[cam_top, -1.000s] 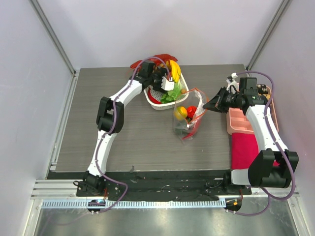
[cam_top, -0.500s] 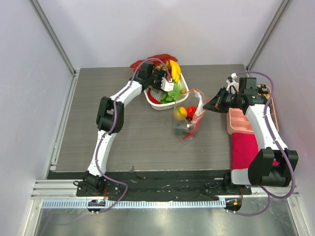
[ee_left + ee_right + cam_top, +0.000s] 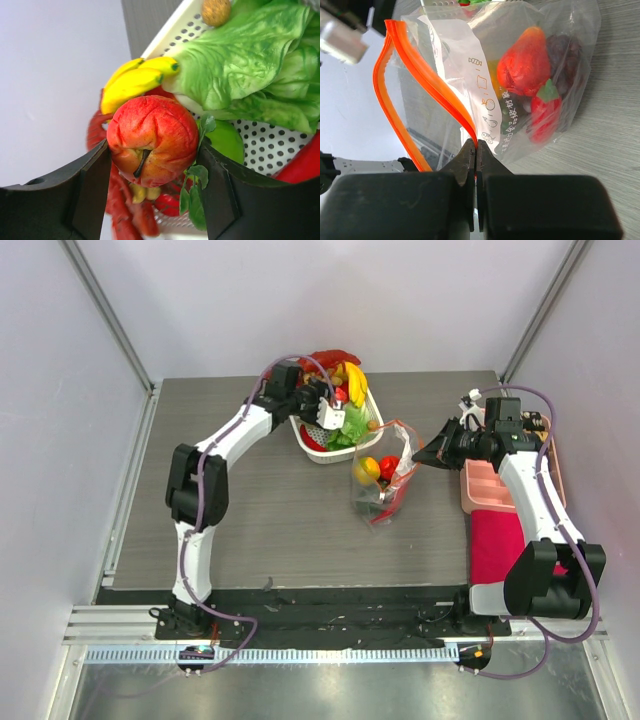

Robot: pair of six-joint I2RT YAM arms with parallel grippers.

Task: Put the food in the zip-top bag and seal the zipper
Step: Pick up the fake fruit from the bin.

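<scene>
White perforated plastic basket (image 3: pixel 318 448): it sits at the far middle of the bench and holds a yellow toy banana bunch (image 3: pixel 132 82), a pale green toy lettuce leaf (image 3: pixel 245 55), a glossy red toy pepper (image 3: pixel 300 165), a round green toy fruit (image 3: pixel 227 142) and a small brown ball (image 3: pixel 216 10) by the rim.
Left fingers (image 3: pixel 155 167): they are clamped on a round red toy fruit with a dark stem and small green leaves (image 3: pixel 152 140), held over the basket's contents. Whether it touches them cannot be told.
Crinkly clear plastic zip-top bag (image 3: pixel 378 485): it stands on the bench just on the near side of the basket, apart from it, with its mouth open.
Bag contents: a red-orange toy strawberry (image 3: pixel 525 60), a dark purple toy grape cluster (image 3: pixel 565 55), a second red piece with a green leaf (image 3: pixel 545 115) and a yellow-orange round fruit (image 3: pixel 368 468).
Thin orange-red zipper strip (image 3: pixel 420 75): its two sides are bowed apart and unsealed.
Right fingers (image 3: pixel 476 150): they are pinched tight on one side of the zipper strip at the bag's mouth.
Pink divided plastic tray (image 3: pixel 490 485): it lies at the right edge of the bench, with a flat red cloth (image 3: pixel 497 540) just nearer.
Grey wood-grain bench (image 3: pixel 260 530): it is matte.
Plain white walls (image 3: pixel 300 300): they enclose the bench on three sides.
</scene>
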